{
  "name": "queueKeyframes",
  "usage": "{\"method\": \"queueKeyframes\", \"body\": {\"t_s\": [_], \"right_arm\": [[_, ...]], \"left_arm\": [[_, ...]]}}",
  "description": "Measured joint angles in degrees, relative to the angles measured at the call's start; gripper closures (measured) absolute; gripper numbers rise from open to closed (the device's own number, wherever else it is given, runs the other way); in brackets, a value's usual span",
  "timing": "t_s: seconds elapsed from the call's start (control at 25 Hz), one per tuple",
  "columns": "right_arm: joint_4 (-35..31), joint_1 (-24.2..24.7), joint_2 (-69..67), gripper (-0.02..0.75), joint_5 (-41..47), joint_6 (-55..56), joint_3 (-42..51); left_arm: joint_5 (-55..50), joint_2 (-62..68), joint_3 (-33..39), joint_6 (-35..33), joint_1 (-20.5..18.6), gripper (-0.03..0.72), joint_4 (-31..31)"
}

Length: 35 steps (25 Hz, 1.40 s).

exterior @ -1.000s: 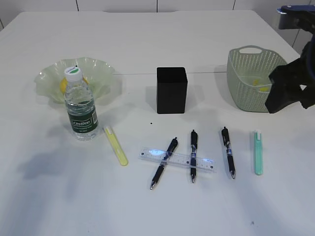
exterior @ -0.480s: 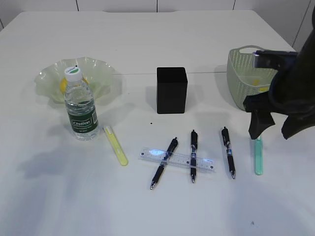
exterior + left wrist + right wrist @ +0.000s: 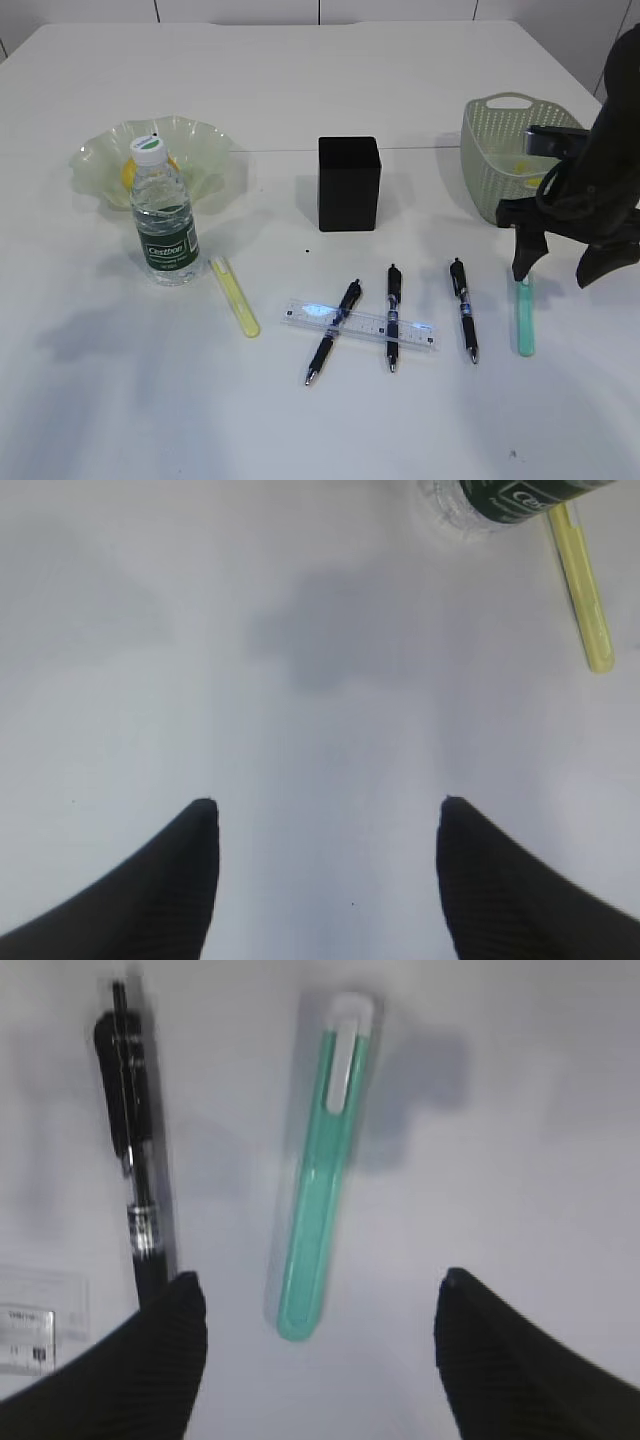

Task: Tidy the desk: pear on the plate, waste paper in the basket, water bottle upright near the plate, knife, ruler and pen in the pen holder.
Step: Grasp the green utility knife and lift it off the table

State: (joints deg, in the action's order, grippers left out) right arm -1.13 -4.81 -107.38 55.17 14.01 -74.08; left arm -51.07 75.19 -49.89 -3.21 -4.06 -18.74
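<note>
Right fingers (image 3: 190, 1330) spread wide above green cutter (image 3: 315, 1175) on counter (image 3: 320, 420), holding nothing; left fingers (image 3: 195, 860) likewise wide over bare counter.

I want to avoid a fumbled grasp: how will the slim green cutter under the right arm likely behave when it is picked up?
The green cutter looks like rigid, smooth plastic, so probably stiff and light but a bit slippery. It lies flat on the desk, leaving little to grip. Its flattish body seems unlikely to roll, though it could skid or pivot if the open right pincer closes off-centre.
</note>
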Motion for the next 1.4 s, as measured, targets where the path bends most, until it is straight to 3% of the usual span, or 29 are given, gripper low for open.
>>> {"method": "queueKeyframes", "body": {"t_s": [0.4,1.4], "right_arm": [[1.9,0.0,-9.7,0.237,4.1,3.0,-11.8],[1.9,2.4,-15.2,0.237,0.9,6.2,-12.2]], "left_arm": [[0.0,0.0,0.0,0.0,0.0,0.211,-0.1],[0.9,0.0,0.0,0.0,0.0,0.221,-0.2]]}}
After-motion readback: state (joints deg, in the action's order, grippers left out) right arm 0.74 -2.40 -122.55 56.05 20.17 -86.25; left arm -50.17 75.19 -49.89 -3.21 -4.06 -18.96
